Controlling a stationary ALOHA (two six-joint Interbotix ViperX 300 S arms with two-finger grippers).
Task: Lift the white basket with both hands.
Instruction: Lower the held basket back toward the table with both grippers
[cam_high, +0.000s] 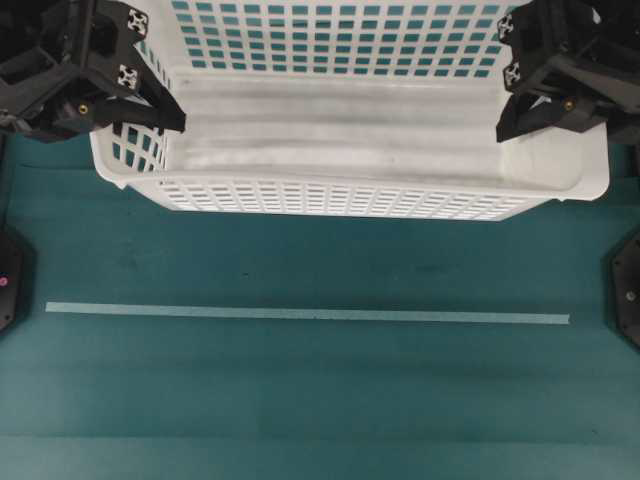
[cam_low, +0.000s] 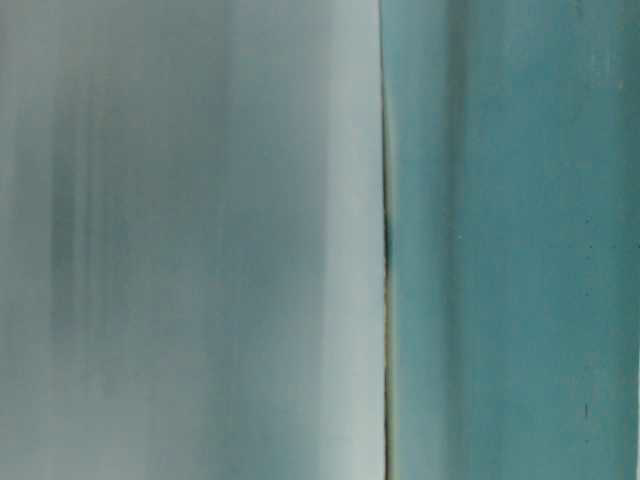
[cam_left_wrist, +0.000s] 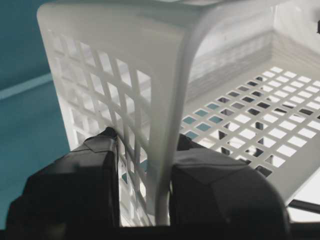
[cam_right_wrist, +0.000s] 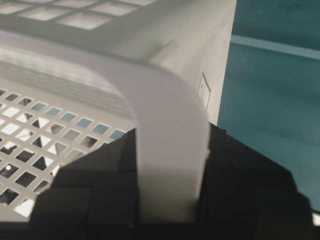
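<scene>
Basket sitting at top centre of overhead view, above teal table. Left gripper pinching basket's left wall, jaws narrow, one finger each side. Right gripper clamping right rim likewise. White tape strip lying across table below basket.

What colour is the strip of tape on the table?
Pale mint green tape strip, on the teal table; clearest in the overhead view.

Teal table with pale tape strip.
</scene>
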